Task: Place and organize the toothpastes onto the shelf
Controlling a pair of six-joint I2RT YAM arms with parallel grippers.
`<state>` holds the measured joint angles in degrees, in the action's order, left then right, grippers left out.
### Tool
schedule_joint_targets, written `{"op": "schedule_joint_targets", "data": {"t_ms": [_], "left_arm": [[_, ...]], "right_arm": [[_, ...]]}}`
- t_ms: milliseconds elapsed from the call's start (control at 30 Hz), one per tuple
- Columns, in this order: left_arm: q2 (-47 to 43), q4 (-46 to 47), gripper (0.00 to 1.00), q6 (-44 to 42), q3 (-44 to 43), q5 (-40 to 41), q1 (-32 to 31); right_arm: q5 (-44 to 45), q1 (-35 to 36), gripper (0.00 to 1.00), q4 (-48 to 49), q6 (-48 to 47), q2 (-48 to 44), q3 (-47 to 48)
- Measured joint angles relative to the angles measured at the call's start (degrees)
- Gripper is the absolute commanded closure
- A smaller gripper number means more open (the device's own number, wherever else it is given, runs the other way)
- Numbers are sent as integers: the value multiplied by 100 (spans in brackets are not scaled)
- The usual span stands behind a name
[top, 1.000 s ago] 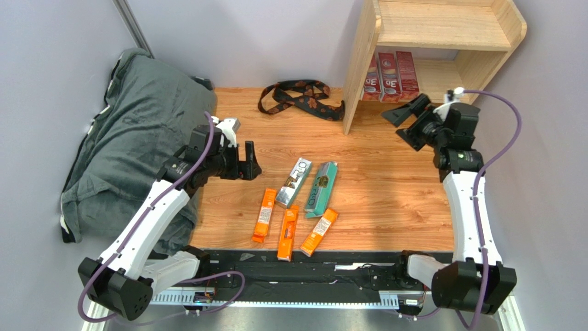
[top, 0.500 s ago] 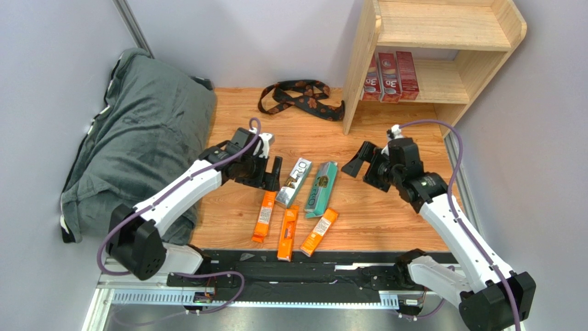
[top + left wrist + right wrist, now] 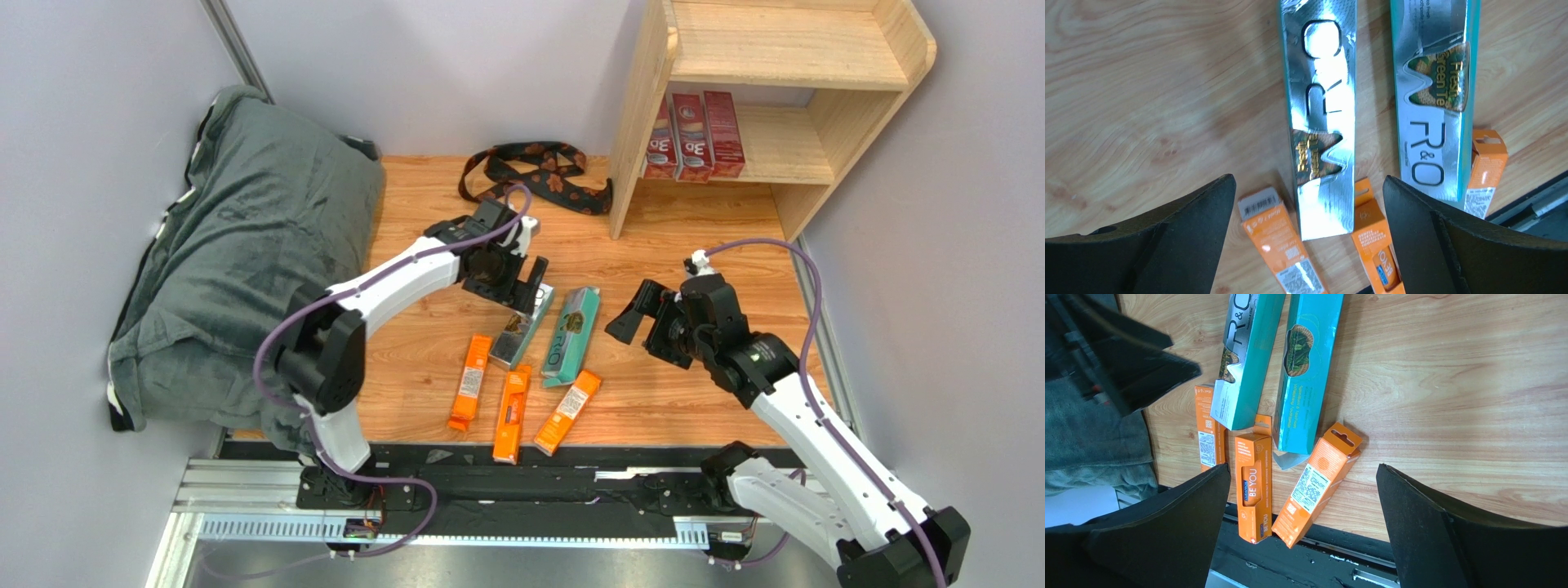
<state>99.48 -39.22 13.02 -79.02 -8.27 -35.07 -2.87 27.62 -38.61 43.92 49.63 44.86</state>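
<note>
Five toothpastes lie on the wooden floor: a silver-white box [image 3: 521,325], a teal box [image 3: 572,333] beside it, and three orange boxes [image 3: 470,382] [image 3: 512,413] [image 3: 567,412] nearer the arms. Three dark red "3D" boxes [image 3: 693,135] stand on the lower tier of the shelf [image 3: 785,49]. My left gripper [image 3: 530,284] is open and empty above the silver-white box [image 3: 1321,116], which lies between its jaws [image 3: 1309,184]. My right gripper [image 3: 626,321] is open and empty, just right of the teal box [image 3: 1309,367], over the bare floor.
A black-and-brown strap [image 3: 534,172] lies at the back next to the shelf's left side panel. A dark grey cushion [image 3: 233,245] fills the left side. The black rail [image 3: 552,472] runs along the near edge. Grey walls close in on both sides.
My left gripper moved right to above the silver-white box. My right gripper came away from the shelf, down and left towards the teal box. The boxes have not moved.
</note>
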Motion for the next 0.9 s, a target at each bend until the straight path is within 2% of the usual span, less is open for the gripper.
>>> {"op": "schedule_joint_targets", "data": {"t_ms": [233, 367, 467, 500, 600, 900], "left_arm": [[1172, -13, 2, -98, -619, 168, -306], [1510, -46, 7, -96, -774, 284, -361], [1733, -44, 14, -94, -883, 339, -404], [1805, -35, 23, -90, -907, 345, -409], [1939, -24, 36, -63, -927, 361, -428], [1928, -9, 40, 13, -931, 485, -472]], "right_arm": [[92, 2, 6, -212, 66, -385, -74], [94, 2, 6, -280, 83, -503, -103], [94, 2, 6, -306, 90, -590, -151], [96, 2, 6, -313, 94, -605, -170], [103, 2, 6, -367, 111, -610, -186], [129, 9, 7, -404, 129, -544, -186]]}}
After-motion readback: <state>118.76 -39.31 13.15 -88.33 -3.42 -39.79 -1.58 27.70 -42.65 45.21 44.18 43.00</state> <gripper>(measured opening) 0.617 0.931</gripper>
